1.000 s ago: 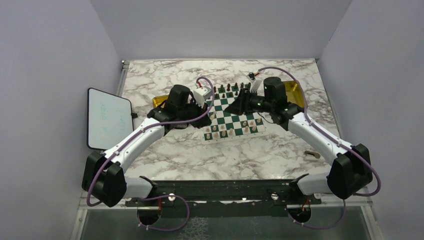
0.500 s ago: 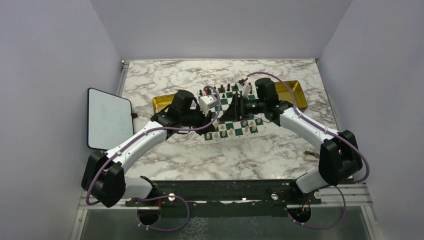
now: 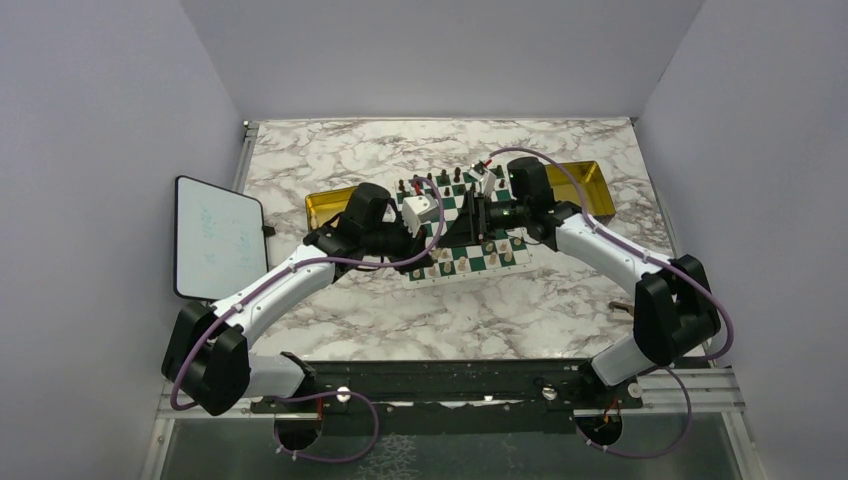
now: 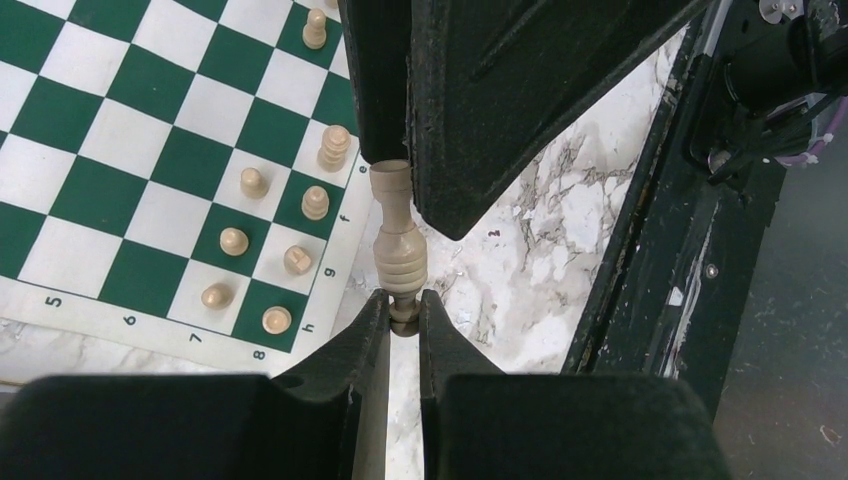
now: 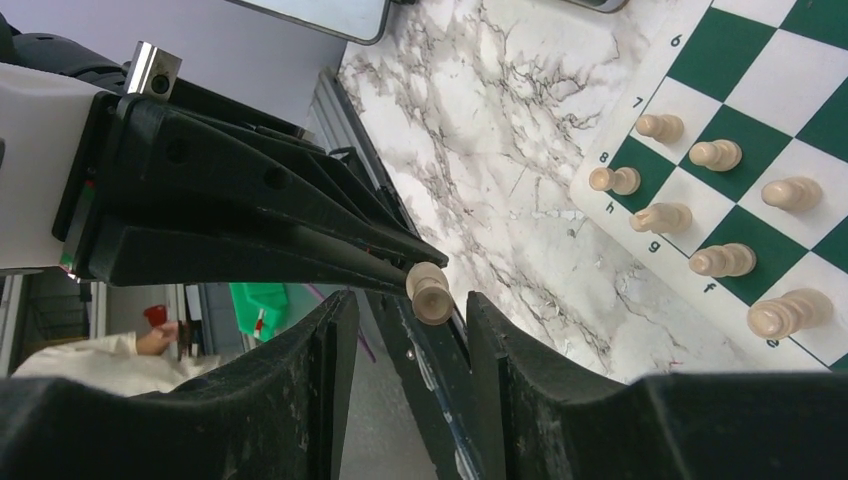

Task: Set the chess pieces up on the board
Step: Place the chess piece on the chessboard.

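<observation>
A cream chess piece [image 4: 397, 245] hangs in the air, and my left gripper [image 4: 403, 310] is shut on its thin top end. My right gripper [image 5: 405, 320] faces it, jaws apart on either side of the piece's round base [image 5: 430, 290], with a gap on one side. The two grippers meet above the board [image 3: 455, 252], near its near left corner. Several cream chess pieces [image 4: 314, 203] stand on the board's near two rows [image 5: 715, 155]. The green and white board [image 4: 120, 130] lies flat on the marble table.
Dark pieces [image 3: 445, 180] stand along the board's far rows. One gold tray [image 3: 325, 205] lies left of the board and another [image 3: 590, 180] to its right. A white tablet [image 3: 215, 235] rests at the table's left edge.
Both arms have shifted slightly, bringing the two grippers closer together over the board. The left gripper has kept its hold on the cream piece, and the right jaws now flank its base.
</observation>
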Robot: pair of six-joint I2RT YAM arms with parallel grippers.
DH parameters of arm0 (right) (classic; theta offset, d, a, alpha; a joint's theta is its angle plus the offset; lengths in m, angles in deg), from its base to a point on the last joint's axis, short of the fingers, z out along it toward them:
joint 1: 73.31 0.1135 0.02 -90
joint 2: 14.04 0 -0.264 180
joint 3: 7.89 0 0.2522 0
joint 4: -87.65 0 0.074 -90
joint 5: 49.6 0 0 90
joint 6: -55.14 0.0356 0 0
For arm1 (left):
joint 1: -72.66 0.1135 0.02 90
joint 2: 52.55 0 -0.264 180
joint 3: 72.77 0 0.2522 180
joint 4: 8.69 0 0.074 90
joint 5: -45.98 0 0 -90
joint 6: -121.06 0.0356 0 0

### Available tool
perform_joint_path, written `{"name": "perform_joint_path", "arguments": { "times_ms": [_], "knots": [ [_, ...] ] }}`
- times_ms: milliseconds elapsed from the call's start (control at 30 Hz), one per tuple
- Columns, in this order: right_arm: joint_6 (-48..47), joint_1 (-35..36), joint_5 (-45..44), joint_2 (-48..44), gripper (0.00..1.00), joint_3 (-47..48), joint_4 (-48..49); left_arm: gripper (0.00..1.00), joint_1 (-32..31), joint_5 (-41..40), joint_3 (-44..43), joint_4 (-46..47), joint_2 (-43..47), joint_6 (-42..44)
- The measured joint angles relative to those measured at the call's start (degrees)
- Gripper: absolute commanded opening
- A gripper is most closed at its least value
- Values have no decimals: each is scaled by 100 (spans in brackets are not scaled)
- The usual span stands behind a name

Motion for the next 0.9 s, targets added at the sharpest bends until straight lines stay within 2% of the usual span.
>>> {"name": "perform_joint_path", "arguments": {
  "times_ms": [67,300,467,733,900],
  "knots": [
    [2,0,31,24,46,2,-2,2,-2,0,0,17,0,4],
    [31,0,70,76,30,-31,44,1,-28,9,13,37,7,24],
    [46,0,140,87,15,-37,83,1,-37,13,61,61,28,26],
    [122,-2,59,63,12,-229,271,1,-39,-144,66,-35,50,-92],
    [26,-13,-796,-304,9,-304,28,1,-48,-555,13,-98,33,-267]
  ]
}}
